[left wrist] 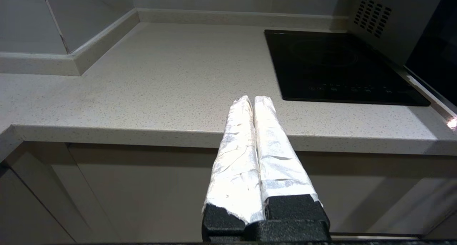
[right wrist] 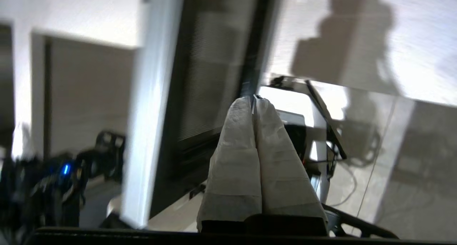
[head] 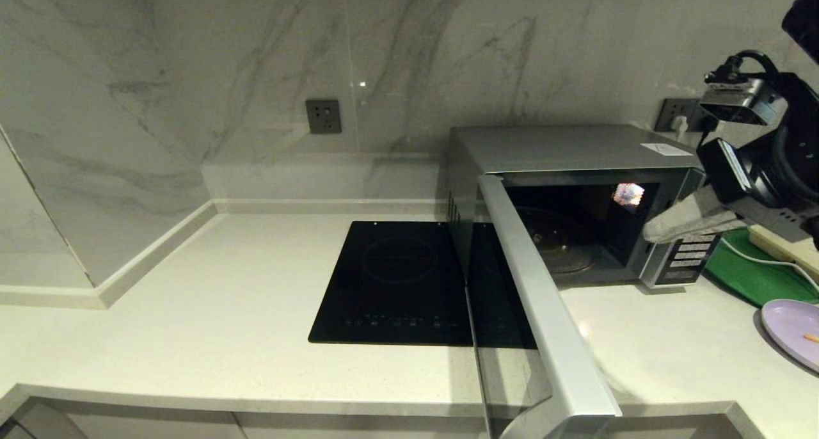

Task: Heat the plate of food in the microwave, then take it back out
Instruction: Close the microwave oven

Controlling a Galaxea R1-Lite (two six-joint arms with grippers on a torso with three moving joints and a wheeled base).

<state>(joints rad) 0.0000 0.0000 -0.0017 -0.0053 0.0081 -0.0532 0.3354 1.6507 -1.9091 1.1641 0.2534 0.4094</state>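
Observation:
The silver microwave (head: 563, 146) stands at the right of the counter. Its door (head: 544, 311) is swung wide open towards me, and the dark cavity with the glass turntable (head: 556, 240) holds nothing. The lavender plate of food (head: 793, 330) lies on the counter at the far right, partly cut off, with one orange stick (head: 811, 338) showing. My right gripper (head: 652, 231) is shut on nothing, its tips just in front of the button panel (head: 688, 260). In the right wrist view that gripper (right wrist: 254, 100) points at the open door (right wrist: 200, 77). My left gripper (left wrist: 252, 99) is shut and empty, low before the counter's front edge.
A black induction cooktop (head: 397, 279) is set into the counter left of the microwave, partly behind the open door. A green tray (head: 755, 272) and a white power strip (head: 780, 244) lie right of the microwave. Marble walls close the back and left.

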